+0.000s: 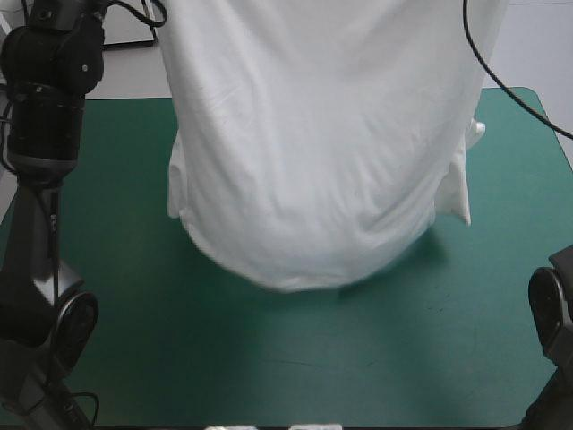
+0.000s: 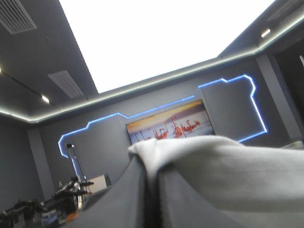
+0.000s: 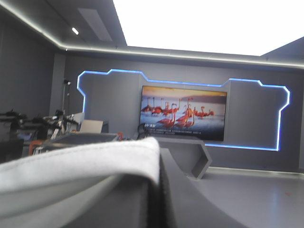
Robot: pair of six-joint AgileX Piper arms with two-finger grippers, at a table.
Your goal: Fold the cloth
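Note:
The white T-shirt (image 1: 322, 152) hangs lifted over the middle of the table, spread wide, its top running out of the high view. Its two short sleeves dangle at the sides, and its rounded lower edge (image 1: 304, 273) is close above the teal-green cover (image 1: 134, 313); I cannot tell if it touches. Both grippers are raised out of the high view. In the left wrist view my left gripper (image 2: 151, 190) is shut on a white edge of the T-shirt (image 2: 228, 161). My right gripper (image 3: 159, 185) is likewise shut on the T-shirt (image 3: 85, 166), which drapes over one finger.
My left arm (image 1: 45, 107) stands tall along the table's left side, its base near the front left corner. The right arm's base (image 1: 551, 313) sits at the front right edge. Bare cover shows in front of the hanging shirt and on both sides.

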